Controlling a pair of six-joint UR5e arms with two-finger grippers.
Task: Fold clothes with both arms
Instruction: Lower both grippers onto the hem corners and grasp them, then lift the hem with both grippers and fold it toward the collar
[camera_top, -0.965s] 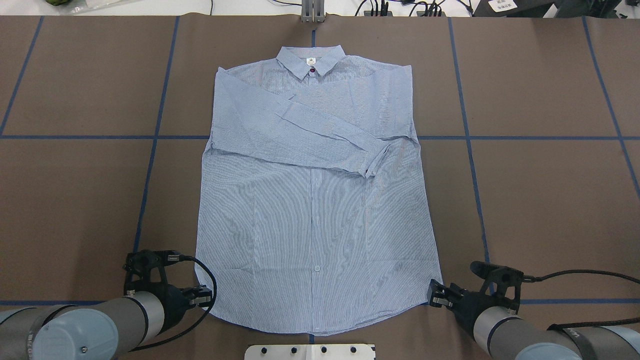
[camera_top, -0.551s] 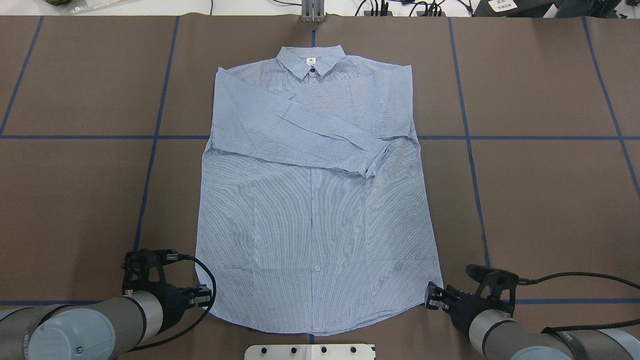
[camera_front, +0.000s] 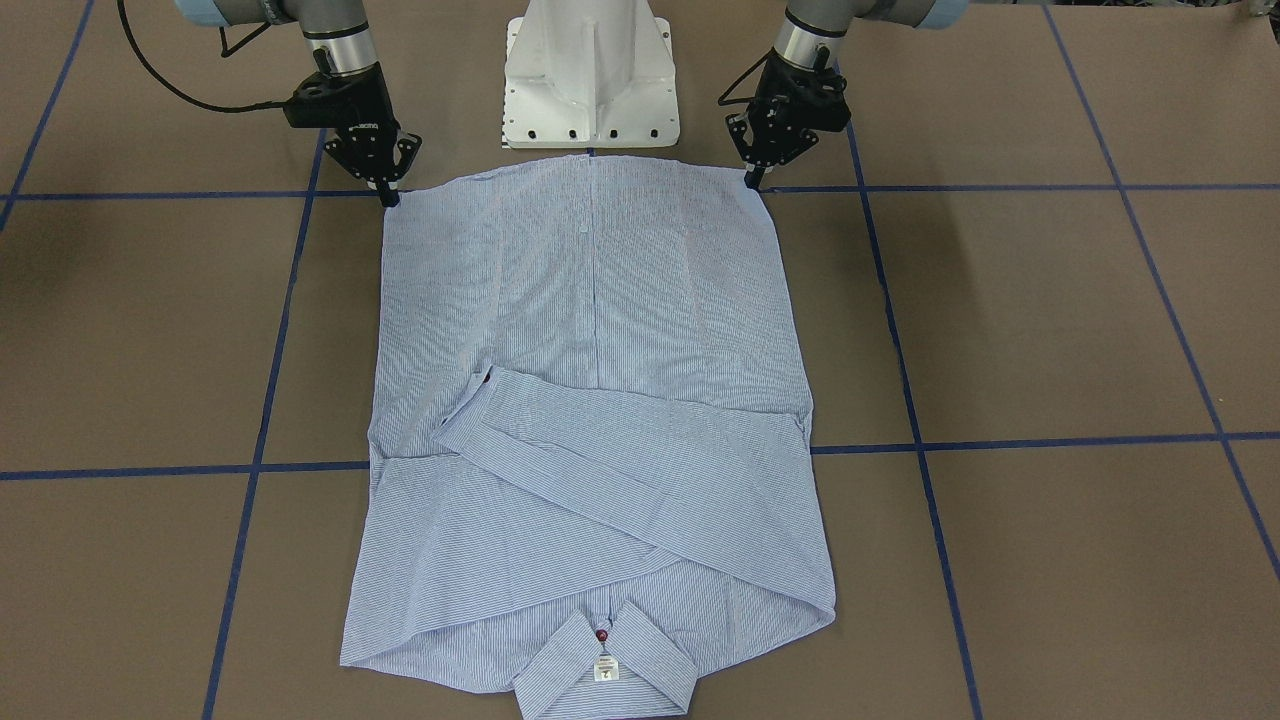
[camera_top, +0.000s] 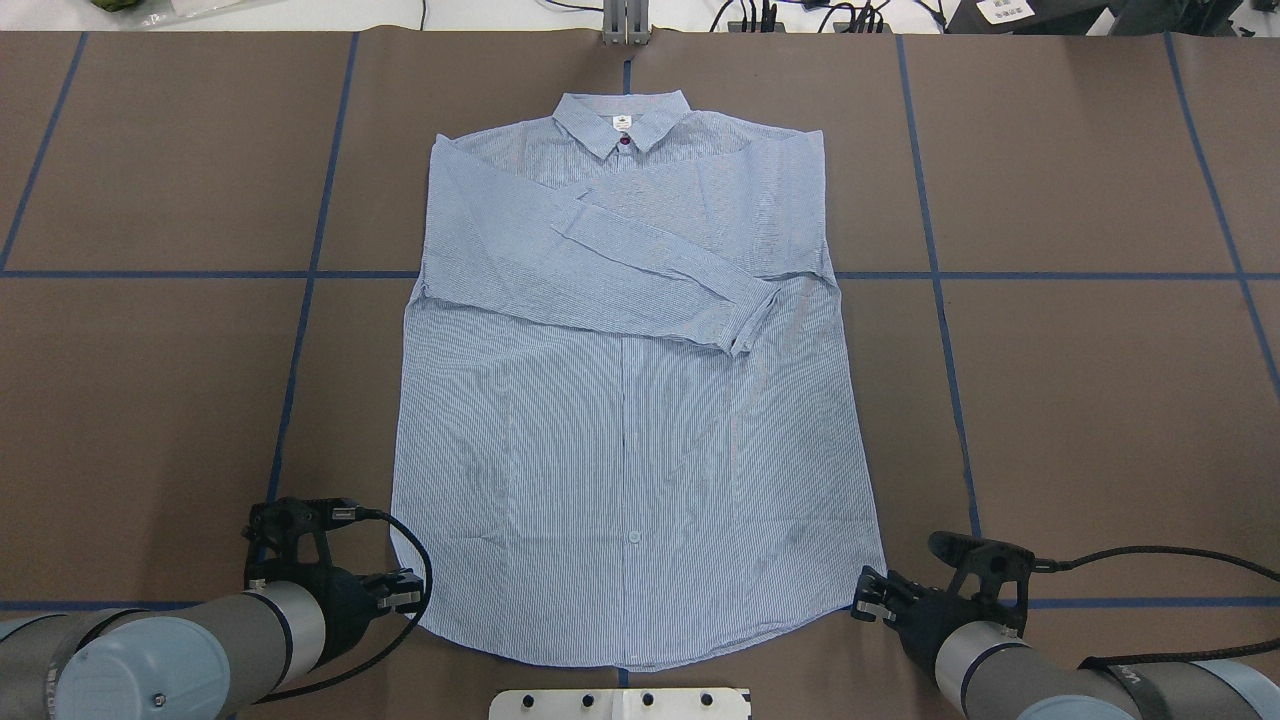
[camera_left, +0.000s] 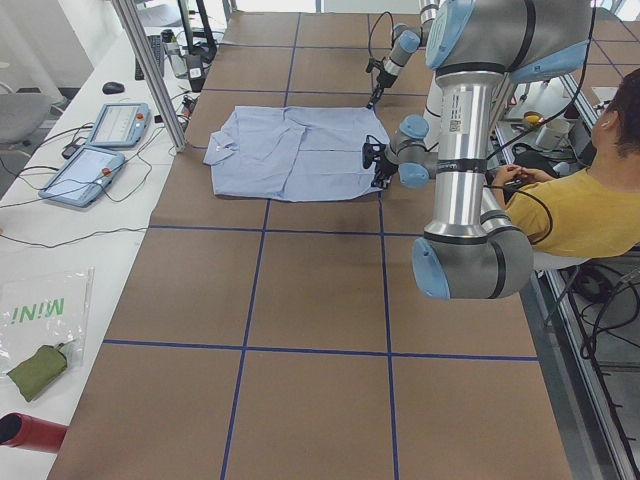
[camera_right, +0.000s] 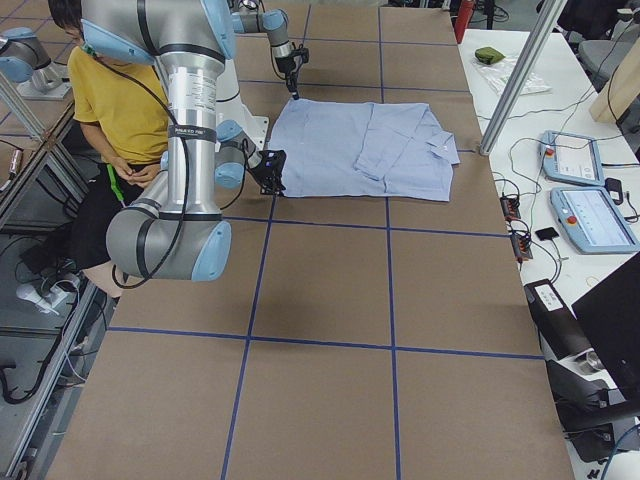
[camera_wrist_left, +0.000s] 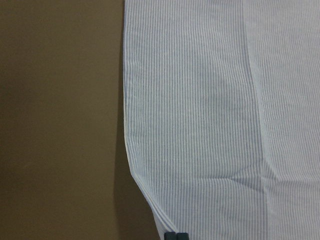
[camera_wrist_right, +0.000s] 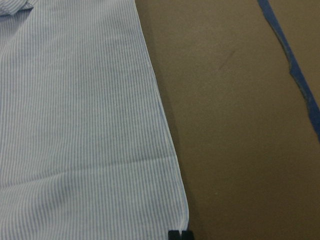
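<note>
The right arm (camera_top: 1000, 665) has edged inward to the shirt's (camera_top: 630, 420) hem corner; the left arm (camera_top: 200, 650) stays put. Both jaws look closed on the hem corners, ready to lift.

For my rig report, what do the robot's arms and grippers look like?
Both the left arm and right arm are silver-grey tubes with light blue joint caps. The left gripper and right gripper are black, two-fingered, tapering to thin tips; a black cable loops from each wrist.

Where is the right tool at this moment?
In the overhead view the right tool sits low on the right, at the near hem corner of the shirt, by the blue tape line.
</note>
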